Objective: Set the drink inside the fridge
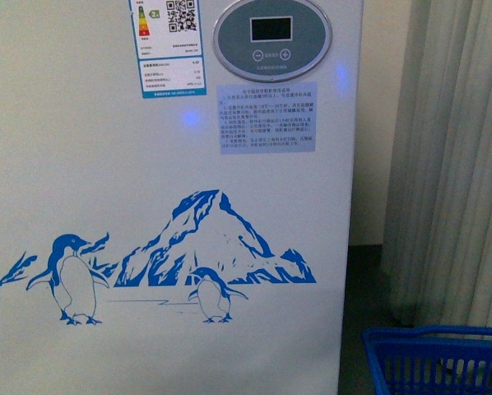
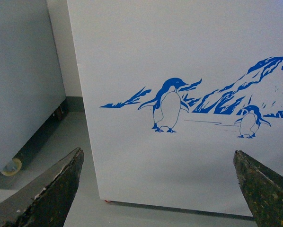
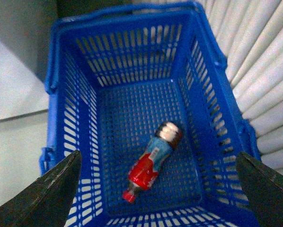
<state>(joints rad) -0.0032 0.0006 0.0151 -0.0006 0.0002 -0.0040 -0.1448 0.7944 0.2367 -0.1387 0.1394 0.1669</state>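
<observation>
On my screen the drink (image 3: pixel 153 163) lies on its side on the floor of the blue basket (image 3: pixel 132 61), which stands beside the fridge (image 1: pixel 147 164). The right gripper (image 3: pixel 156 160) hangs above the basket with its jaws wide apart, holding nothing. The left gripper (image 2: pixel 156 158) is also wide and empty, and it faces the white fridge front with the penguin picture (image 2: pixel 167 106).

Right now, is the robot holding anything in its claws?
No, nothing. The left gripper and right gripper are both open and empty. The drink lies loose in the blue basket.
</observation>
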